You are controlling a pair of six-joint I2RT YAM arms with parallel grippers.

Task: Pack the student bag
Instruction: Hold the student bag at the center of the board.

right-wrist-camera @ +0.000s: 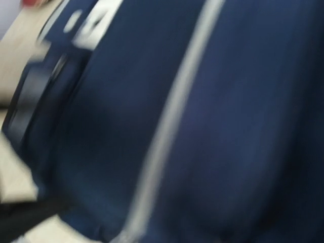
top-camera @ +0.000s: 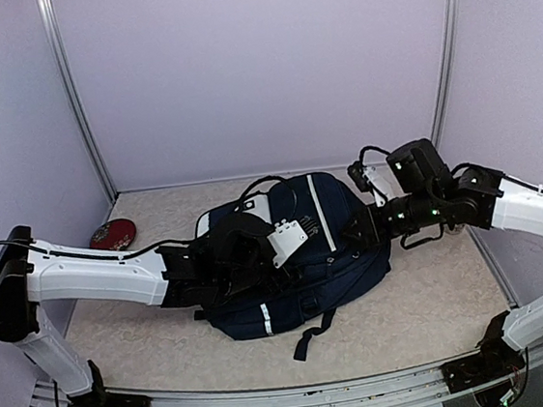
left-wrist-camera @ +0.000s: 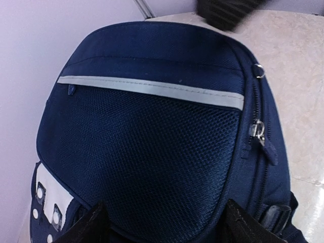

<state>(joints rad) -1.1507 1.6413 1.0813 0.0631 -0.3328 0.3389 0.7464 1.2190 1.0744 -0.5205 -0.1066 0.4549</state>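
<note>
The student bag (top-camera: 330,256) lies flat in the middle of the table, dark navy with a thin white stripe (left-wrist-camera: 152,87) across its front. My left gripper (top-camera: 258,258) is low over the bag's left part. In the left wrist view it (left-wrist-camera: 164,228) is open, its fingers (left-wrist-camera: 91,223) wide apart either side of the mesh front pocket (left-wrist-camera: 162,152). Metal zipper pulls (left-wrist-camera: 259,129) hang on the pocket's right edge. My right gripper (top-camera: 364,230) is against the bag's right side. The right wrist view is blurred and shows mostly the bag (right-wrist-camera: 243,126), with some table and a dark gripper finger at the left.
A red round object (top-camera: 112,234) lies on the table at the back left. Black straps (top-camera: 310,336) trail from the bag toward the near edge. Lilac walls close the table at the back and sides.
</note>
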